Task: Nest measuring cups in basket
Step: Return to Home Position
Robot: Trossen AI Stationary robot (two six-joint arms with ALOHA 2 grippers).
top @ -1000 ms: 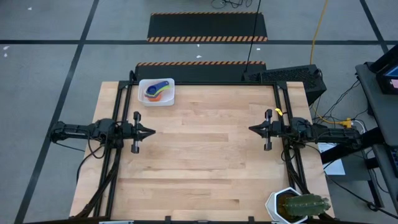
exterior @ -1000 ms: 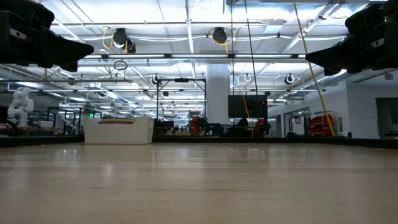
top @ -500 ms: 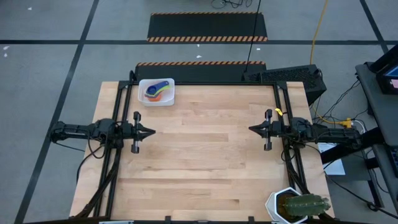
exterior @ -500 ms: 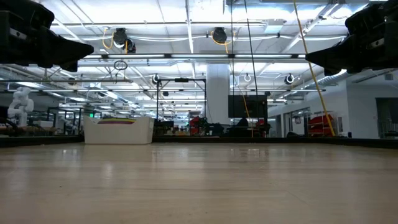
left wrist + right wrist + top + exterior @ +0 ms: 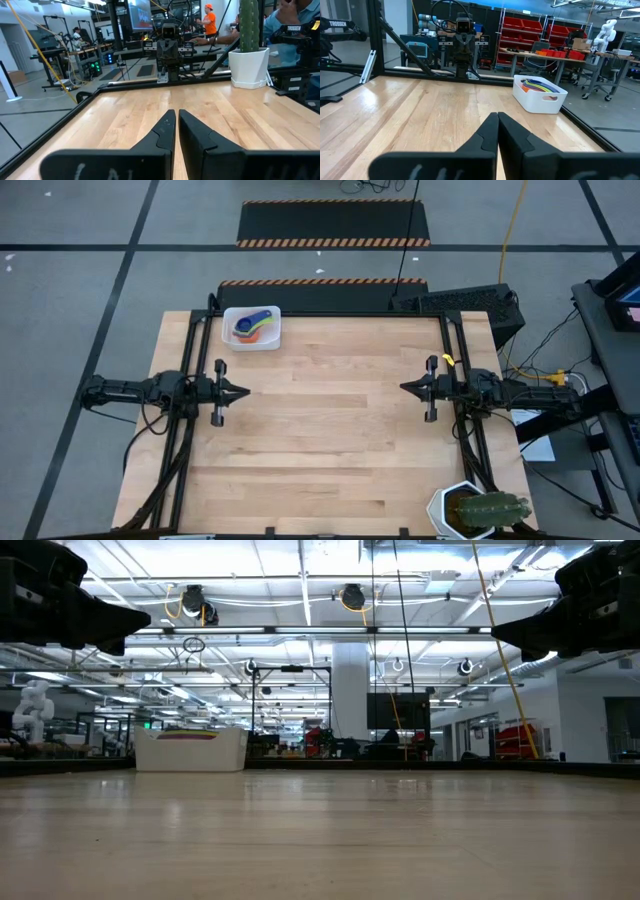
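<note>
The white basket (image 5: 251, 327) stands on the table near its far left corner, also in the low view (image 5: 190, 749) and the right wrist view (image 5: 539, 93). The measuring cups (image 5: 254, 326) lie stacked inside it: blue, orange, green and yellow show; their coloured rims show in the right wrist view (image 5: 538, 85). My left gripper (image 5: 244, 392) hangs shut above the table's left side, pointing level toward the right, fingertips close together (image 5: 176, 114). My right gripper (image 5: 404, 388) hangs shut above the right side, pointing level toward the left (image 5: 497, 116). Both hold nothing.
A cactus in a white hexagonal pot (image 5: 476, 511) stands at the table's near right corner, also in the left wrist view (image 5: 250, 55). Black frame rails (image 5: 330, 312) run along the table's far edge and sides. People show in the room beyond (image 5: 208, 22).
</note>
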